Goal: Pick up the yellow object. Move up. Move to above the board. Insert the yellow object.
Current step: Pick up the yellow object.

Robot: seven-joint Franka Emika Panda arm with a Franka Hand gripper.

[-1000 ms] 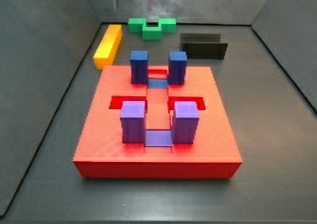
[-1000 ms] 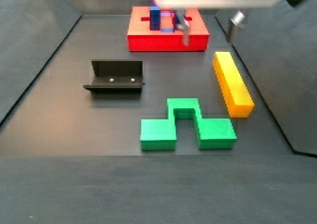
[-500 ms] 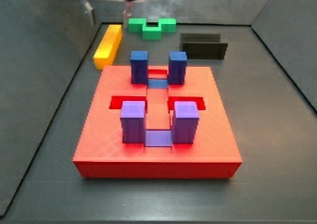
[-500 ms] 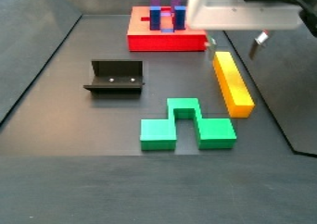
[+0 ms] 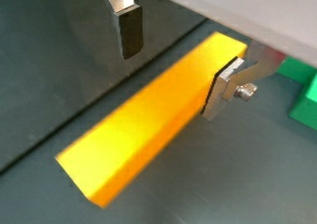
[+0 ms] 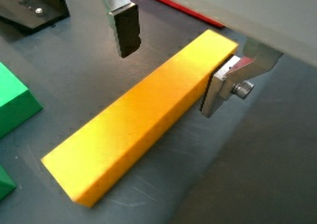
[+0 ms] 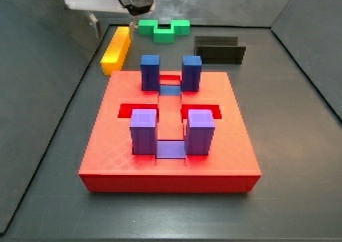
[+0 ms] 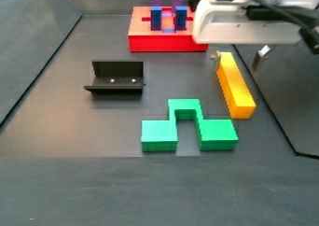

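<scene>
White boxy pincer (image 8: 244, 50) housing, flat silver fingers (image 5: 128, 29), dark pads, one screw

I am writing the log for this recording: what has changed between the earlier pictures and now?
The gripper has come down over the long yellow-orange rectangular bar, moving sideways toward the wall beside the bar. Its fingers now straddle the bar, open and not yet gripping. The bar, the board, the green notched block and the dark L-shaped fixture have stayed in place.
</scene>
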